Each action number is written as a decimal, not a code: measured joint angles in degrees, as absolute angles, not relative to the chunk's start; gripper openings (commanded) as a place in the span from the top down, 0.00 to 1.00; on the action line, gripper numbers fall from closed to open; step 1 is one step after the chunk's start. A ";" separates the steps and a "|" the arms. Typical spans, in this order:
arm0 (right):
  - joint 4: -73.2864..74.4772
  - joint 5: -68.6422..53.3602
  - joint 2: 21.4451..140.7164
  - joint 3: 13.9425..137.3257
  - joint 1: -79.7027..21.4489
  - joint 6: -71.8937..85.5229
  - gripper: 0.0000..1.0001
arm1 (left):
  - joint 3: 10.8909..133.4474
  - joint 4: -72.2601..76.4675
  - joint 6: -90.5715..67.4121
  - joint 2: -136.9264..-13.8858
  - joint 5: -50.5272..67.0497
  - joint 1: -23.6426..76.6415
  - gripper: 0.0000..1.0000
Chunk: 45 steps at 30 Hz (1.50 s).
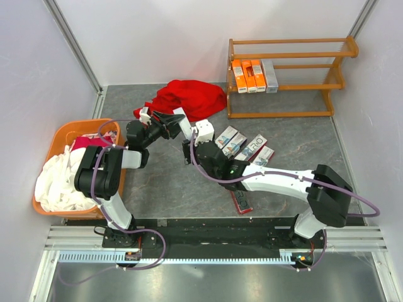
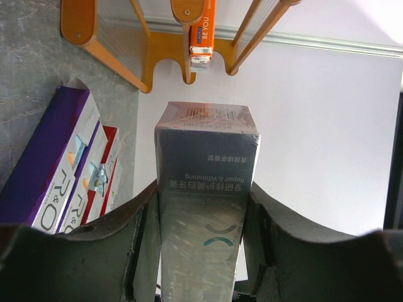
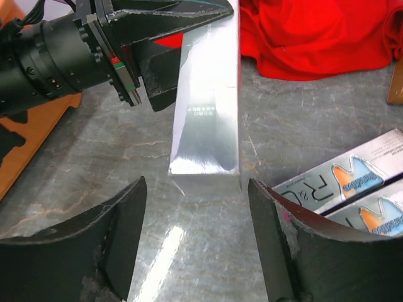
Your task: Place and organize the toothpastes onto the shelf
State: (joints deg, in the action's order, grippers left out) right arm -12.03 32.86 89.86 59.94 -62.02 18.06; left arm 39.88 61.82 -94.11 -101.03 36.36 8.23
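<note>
Your left end effector point(image 2: 203, 195) is closed on a silver toothpaste box point(image 2: 204, 145), gripping both long sides, beside the red cloth point(image 1: 189, 97). Your right end effector point(image 3: 196, 185) stands wide open and empty at the box's free end. Three orange boxes point(image 1: 247, 75) and a silver-grey box point(image 1: 269, 75) lie on the middle tier of the shelf point(image 1: 289, 43). The other toothpaste boxes point(image 1: 242, 148) lie on the bench point(image 1: 296, 138).

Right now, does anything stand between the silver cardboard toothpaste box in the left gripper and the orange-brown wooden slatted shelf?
Nothing blocks it in the left wrist view: beyond the silver box the shelf shows openly. The open right gripper sits at the box's free end. The purple boxes lie on the table to one side.
</note>
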 measured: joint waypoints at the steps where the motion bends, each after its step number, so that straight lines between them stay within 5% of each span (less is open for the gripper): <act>1: -12.27 33.26 90.83 60.62 -62.02 17.69 0.30 | 39.86 62.08 -94.39 -101.03 36.36 8.23 0.59; 7: -13.15 35.14 93.56 62.54 -61.98 15.59 0.53 | 39.20 64.42 -95.61 -101.03 36.56 8.23 0.59; 14: -13.02 36.29 94.52 63.57 -61.78 13.47 0.67 | 38.68 65.45 -95.96 -101.10 36.27 8.10 0.50; 20: -12.93 35.51 94.45 63.57 -61.45 13.45 0.70 | 38.59 66.43 -96.18 -101.10 36.18 8.10 0.33; 22: -12.88 34.70 94.43 63.59 -60.97 13.82 0.71 | 38.59 67.07 -96.44 -101.10 36.18 8.12 0.22; 23: -12.84 34.15 94.35 63.57 -60.69 13.96 0.71 | 38.59 67.16 -96.57 -101.10 36.21 8.12 0.05; 24: -12.73 33.78 94.30 63.57 -60.42 14.17 0.71 | 38.57 67.51 -96.75 -101.10 36.23 8.12 0.00; 36: -10.46 25.12 92.29 63.53 -54.61 20.01 0.73 | 38.54 65.08 -96.60 -99.15 36.97 8.23 0.00; 45: -12.97 6.83 87.88 59.20 -39.55 34.02 0.73 | 38.57 62.00 -95.33 -97.12 37.85 8.23 0.00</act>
State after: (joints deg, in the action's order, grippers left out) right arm -12.97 6.83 87.88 59.20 -39.55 34.02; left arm 38.57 62.00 -95.33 -97.12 37.85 8.23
